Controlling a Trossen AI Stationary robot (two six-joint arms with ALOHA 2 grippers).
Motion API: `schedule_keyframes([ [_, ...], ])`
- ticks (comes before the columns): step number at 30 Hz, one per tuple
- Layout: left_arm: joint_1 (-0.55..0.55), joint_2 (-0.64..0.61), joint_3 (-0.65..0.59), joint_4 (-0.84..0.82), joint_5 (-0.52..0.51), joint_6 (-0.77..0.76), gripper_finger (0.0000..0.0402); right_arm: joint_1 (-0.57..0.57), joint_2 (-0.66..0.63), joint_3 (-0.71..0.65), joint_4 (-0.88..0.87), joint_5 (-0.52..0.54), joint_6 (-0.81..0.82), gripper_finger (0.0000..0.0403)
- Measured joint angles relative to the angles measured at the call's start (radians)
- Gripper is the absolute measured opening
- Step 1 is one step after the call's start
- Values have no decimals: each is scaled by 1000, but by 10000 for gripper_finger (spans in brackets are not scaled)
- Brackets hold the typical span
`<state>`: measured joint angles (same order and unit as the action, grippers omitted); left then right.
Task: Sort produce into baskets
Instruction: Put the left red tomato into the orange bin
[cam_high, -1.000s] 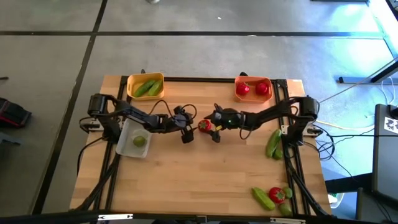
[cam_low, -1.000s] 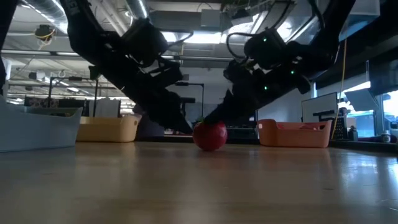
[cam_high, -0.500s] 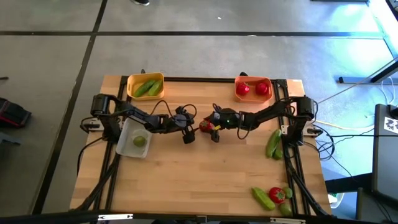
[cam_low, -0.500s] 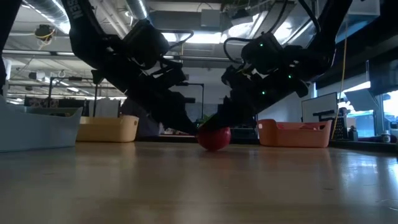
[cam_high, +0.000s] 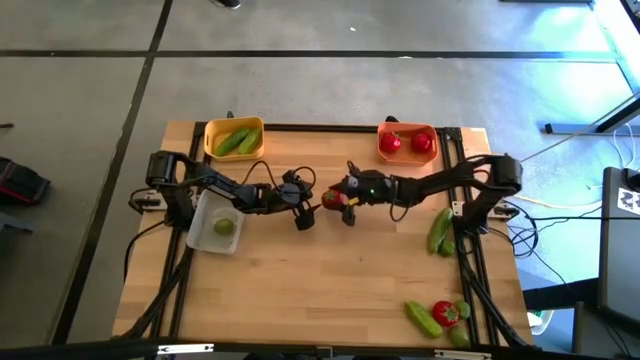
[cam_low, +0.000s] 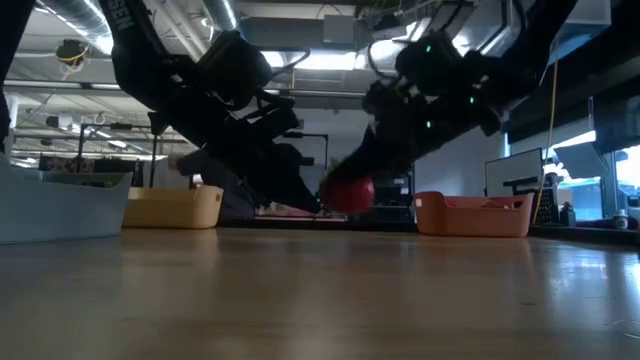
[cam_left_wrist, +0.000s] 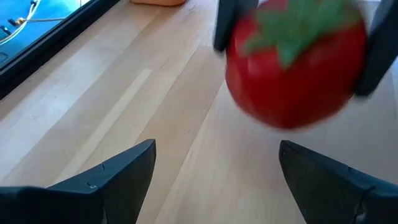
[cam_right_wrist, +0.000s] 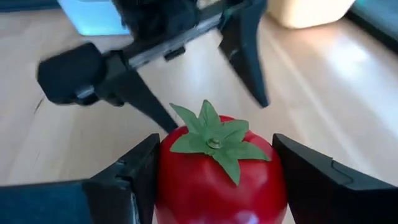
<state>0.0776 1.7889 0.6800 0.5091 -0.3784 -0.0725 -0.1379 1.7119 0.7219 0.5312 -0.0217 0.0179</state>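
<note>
A round red tomato with a green top (cam_right_wrist: 217, 168) hangs just above the table's middle (cam_low: 349, 193), and my right gripper (cam_high: 340, 203) is shut on it. Left of the tomato, my left gripper (cam_high: 303, 212) stands open with its fingers pointing at it (cam_left_wrist: 295, 62) and touches nothing. The yellow basket (cam_high: 235, 138) at the far left holds green cucumbers. The orange basket (cam_high: 407, 142) at the far right holds two red tomatoes. In the whitish tray (cam_high: 217, 222) at the left lies a small round green piece. My right gripper pinches the tomato between its two fingers (cam_right_wrist: 140, 168), one on each of its sides (cam_right_wrist: 168, 180). The fingers come from the table's right, slanting down. The tomato sits upright, green top up, lifted clear of the table.
Two green cucumbers (cam_high: 439, 230) lie near the right edge. A tomato with more green pieces (cam_high: 440, 317) lies at the near right corner. The rest of the near half of the wooden table (cam_high: 300, 290) is bare.
My right gripper has taken hold of the tomato and gone up with it. The tomato, which stood on the table, now hangs clear of it, still upright.
</note>
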Motion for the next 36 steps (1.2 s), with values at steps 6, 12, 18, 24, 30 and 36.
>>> schedule_keyframes([
  [6,0,0,0,-3,0,-6,337,-3,-146,0,-153,129,-74,254],
  [12,0,0,0,-3,0,-9,337,-65,-316,0,-347,259,-128,256],
  [18,0,0,0,-3,1,-11,337,-204,-476,0,-484,348,-158,256],
  [24,0,0,0,-3,1,-16,337,-407,-553,0,-572,351,-157,256],
  [30,1,0,0,-3,1,-23,337,-591,-548,0,-627,283,-142,256],
  [36,1,0,0,-3,1,-31,337,-700,-528,0,-662,203,-86,257],
])
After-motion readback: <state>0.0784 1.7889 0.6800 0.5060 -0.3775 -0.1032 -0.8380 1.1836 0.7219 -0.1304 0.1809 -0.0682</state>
